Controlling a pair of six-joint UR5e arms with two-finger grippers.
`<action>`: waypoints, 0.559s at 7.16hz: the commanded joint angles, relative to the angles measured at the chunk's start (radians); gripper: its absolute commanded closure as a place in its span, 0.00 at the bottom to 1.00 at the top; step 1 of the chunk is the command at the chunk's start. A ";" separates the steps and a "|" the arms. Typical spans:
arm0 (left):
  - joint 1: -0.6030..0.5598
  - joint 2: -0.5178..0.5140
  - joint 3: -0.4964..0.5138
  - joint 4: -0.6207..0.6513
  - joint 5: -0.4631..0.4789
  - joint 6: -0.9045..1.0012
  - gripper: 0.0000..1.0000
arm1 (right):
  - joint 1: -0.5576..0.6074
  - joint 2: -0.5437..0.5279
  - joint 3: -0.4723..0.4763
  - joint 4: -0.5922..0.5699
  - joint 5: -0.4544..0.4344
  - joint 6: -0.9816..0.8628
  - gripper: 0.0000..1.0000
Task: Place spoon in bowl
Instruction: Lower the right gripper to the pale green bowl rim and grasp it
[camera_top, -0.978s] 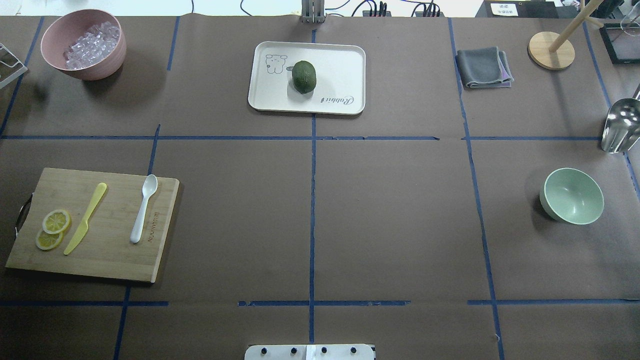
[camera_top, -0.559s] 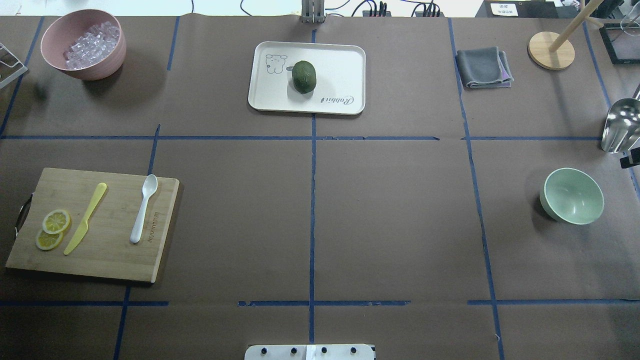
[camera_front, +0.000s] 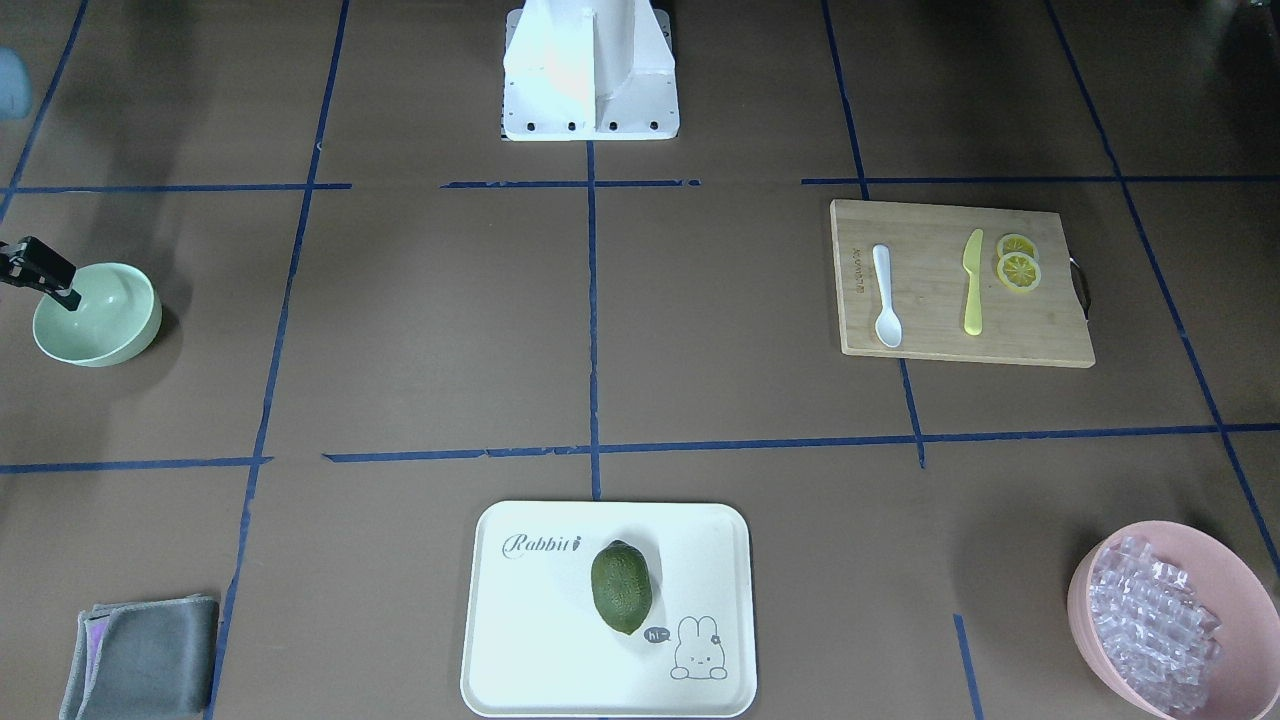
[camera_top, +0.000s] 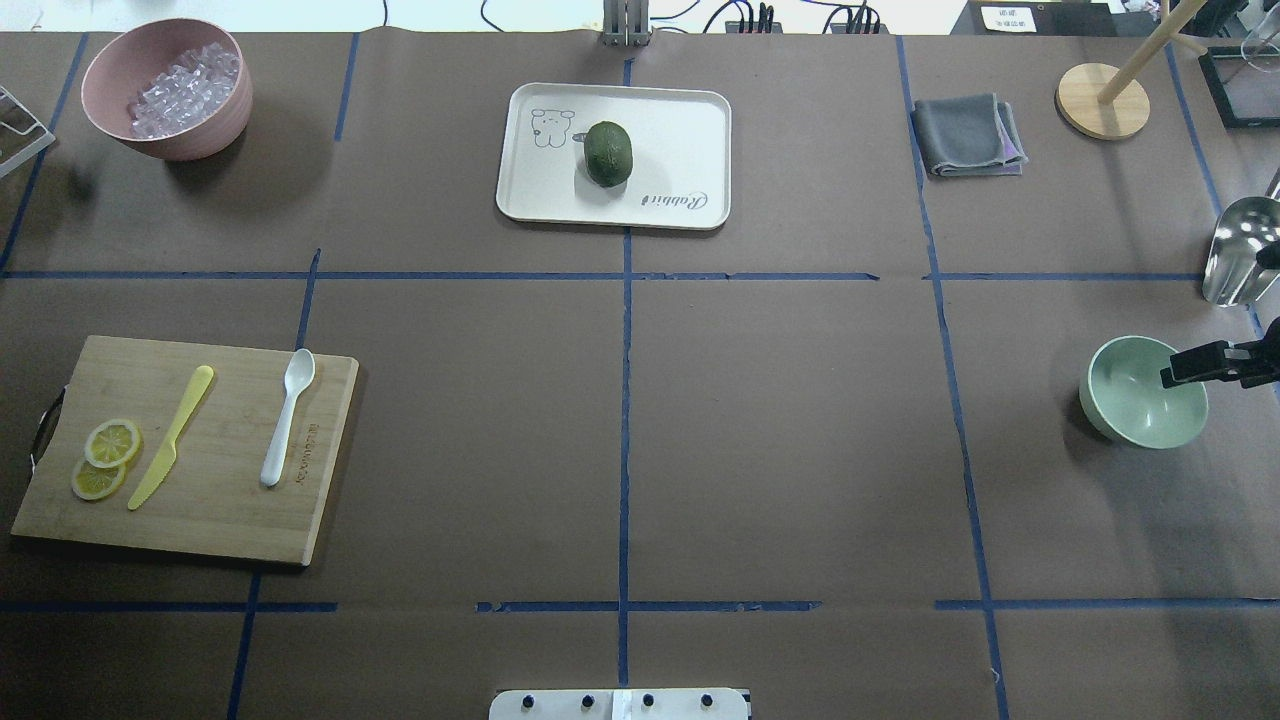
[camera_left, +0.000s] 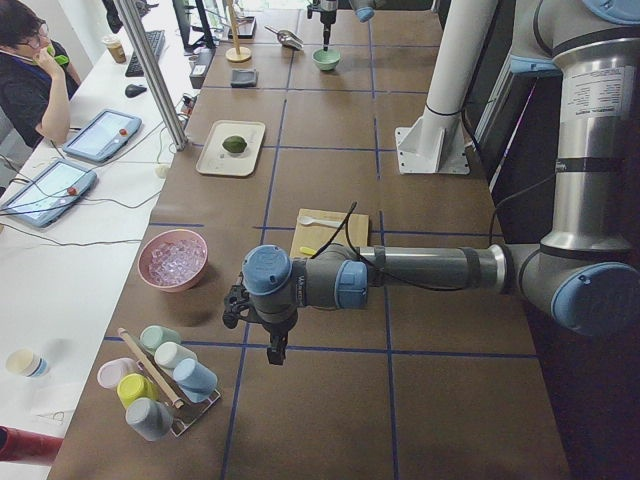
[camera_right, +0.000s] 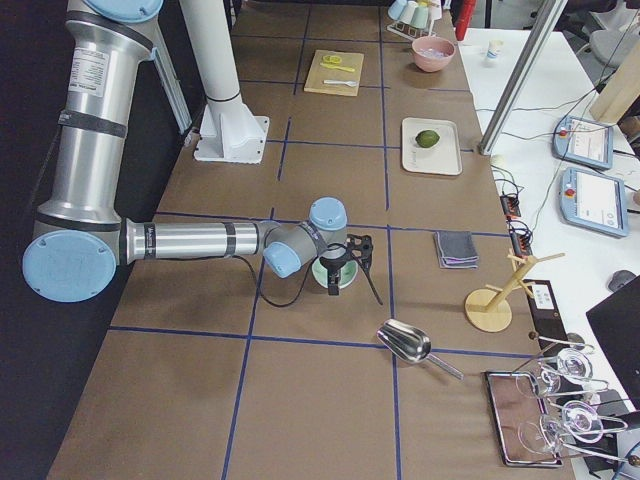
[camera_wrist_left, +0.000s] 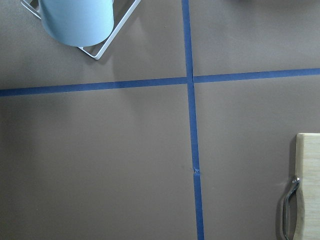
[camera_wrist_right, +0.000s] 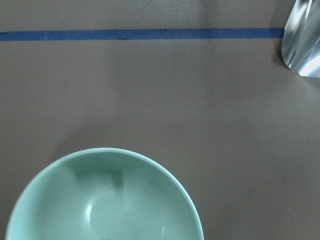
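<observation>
Its jaws wide open, the right gripper (camera_top: 1175, 372) hangs over the outer rim of the mint-green bowl (camera_top: 1132, 398) at the desk's right end, likely to fetch it closer. The white spoon (camera_top: 288, 418) lies on the cutting board (camera_top: 220, 520) near the left end; the left gripper (camera_left: 268, 338), equally wide open, hovers beyond it.

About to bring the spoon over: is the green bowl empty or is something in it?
Empty. The bowl shows only its bare glossy inside from overhead and the right wrist; the spoon lies on the cutting board.
</observation>
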 joint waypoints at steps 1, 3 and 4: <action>0.000 0.001 -0.005 -0.001 0.000 -0.002 0.00 | -0.010 0.030 -0.071 0.001 -0.007 0.004 0.22; 0.000 0.001 -0.006 -0.001 0.000 -0.005 0.00 | -0.008 0.024 -0.106 0.094 0.003 -0.001 0.95; 0.000 -0.001 -0.006 -0.001 0.000 -0.009 0.00 | -0.010 0.028 -0.127 0.146 0.012 0.007 1.00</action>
